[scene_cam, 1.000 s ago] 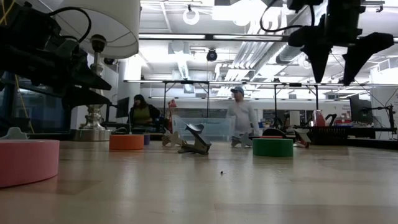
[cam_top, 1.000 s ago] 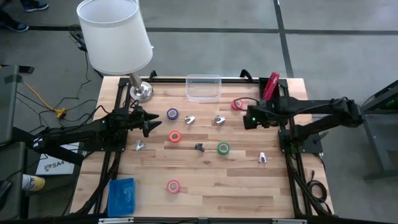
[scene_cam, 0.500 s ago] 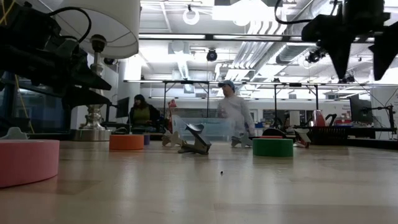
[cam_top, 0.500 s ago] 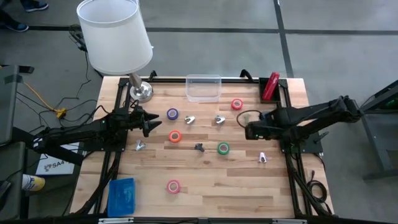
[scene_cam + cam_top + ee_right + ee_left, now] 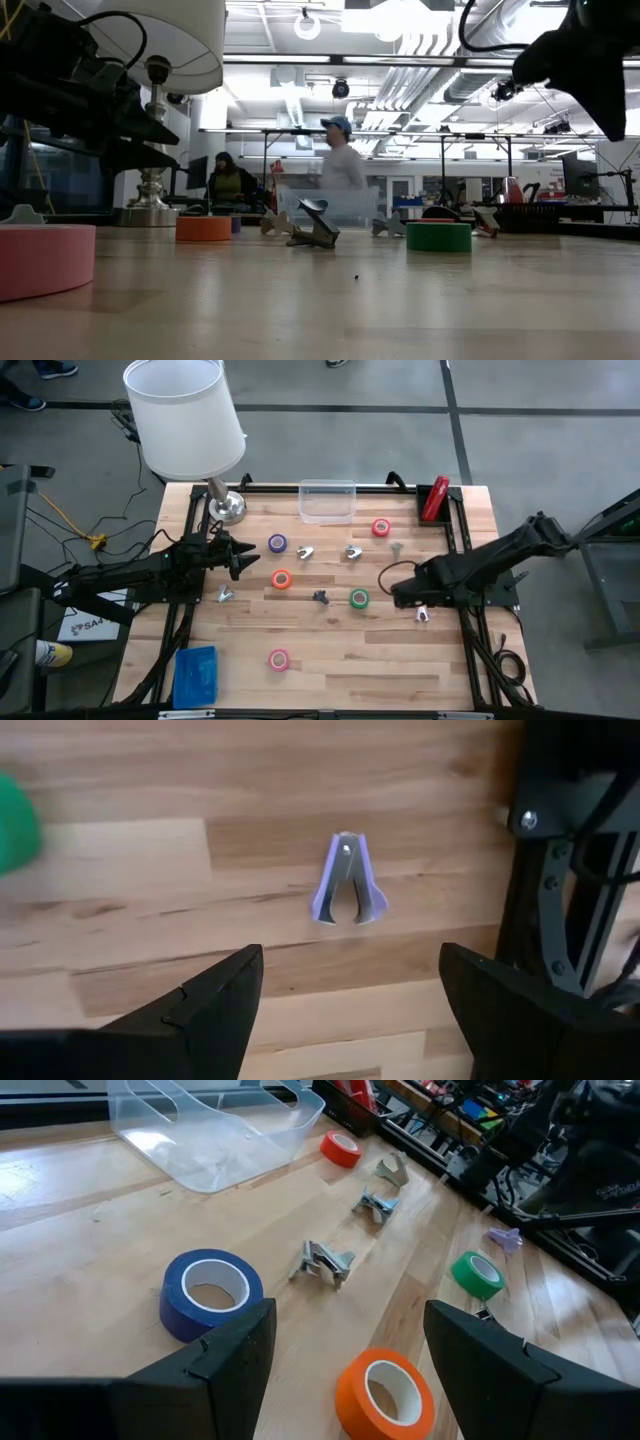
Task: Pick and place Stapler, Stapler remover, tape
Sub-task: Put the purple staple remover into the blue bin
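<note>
- Clear plastic bin (image 5: 327, 501) at the table's far edge, centre; nothing visible inside it. Left wrist view (image 5: 215, 1130) shows the table top with the bin, tape rolls and staple removers.
- Stapler (image 5: 434, 499): red, lying on the far right corner of the table, right of the bin, beside the frame rail.
- Tape rolls, all on the wood, none in the bin: purple roll (image 5: 277, 543), orange-red roll (image 5: 281, 579), green roll (image 5: 359, 598), red roll (image 5: 381, 528) near the stapler, pink roll (image 5: 279, 658) nearest the front edge.
- Staple removers: several small claw pieces scattered mid-table; one lavender remover (image 5: 348, 881) lies flat ahead of the right gripper, near the right frame rail.
- Right gripper (image 5: 405, 592) over the right side of the table, just beside the lavender remover (image 5: 423, 614); fingers spread apart, nothing between them.
- Left gripper (image 5: 240, 559) waits at the left side near the purple roll and orange-red roll; fingers apart, empty.
- Surface: light butcher-block table (image 5: 330, 680) on a black frame. Lamp (image 5: 185, 420) with white shade stands at the far left corner; blue flat object (image 5: 196, 675) hangs at the front left edge.
- Room, low view: open lab with ceiling lights; a person in a cap (image 5: 342, 160) walking behind the table, another person (image 5: 229, 183) seated further left.
</note>
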Motion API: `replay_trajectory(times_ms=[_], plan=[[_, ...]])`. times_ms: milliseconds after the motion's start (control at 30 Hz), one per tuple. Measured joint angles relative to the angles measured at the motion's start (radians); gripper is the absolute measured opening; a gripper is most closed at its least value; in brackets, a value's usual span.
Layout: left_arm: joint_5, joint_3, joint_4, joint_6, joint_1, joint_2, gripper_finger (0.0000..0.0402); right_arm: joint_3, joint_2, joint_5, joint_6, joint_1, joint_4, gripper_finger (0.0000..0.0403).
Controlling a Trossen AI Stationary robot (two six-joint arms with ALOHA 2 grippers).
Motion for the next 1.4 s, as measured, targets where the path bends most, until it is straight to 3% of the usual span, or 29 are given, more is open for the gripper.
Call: replay_trajectory(times_ms=[567, 1067, 1400], plan=[[0.007, 0.0, 0.0, 0.0, 0.0, 0.0, 0.025, -0.045, 0.165, -0.084, 0.083, 0.055, 0.064, 0.0295], [0.01, 0.0, 0.0, 0.0, 0.0, 0.0, 0.025, -0.268, 0.169, -0.085, 0.159, 0.049, 0.39, 0.0295], [0.01, 0.0, 0.0, 0.0, 0.0, 0.0, 0.025, -0.304, 0.164, -0.06, 0.163, 0.05, 0.422, 0.0286]])
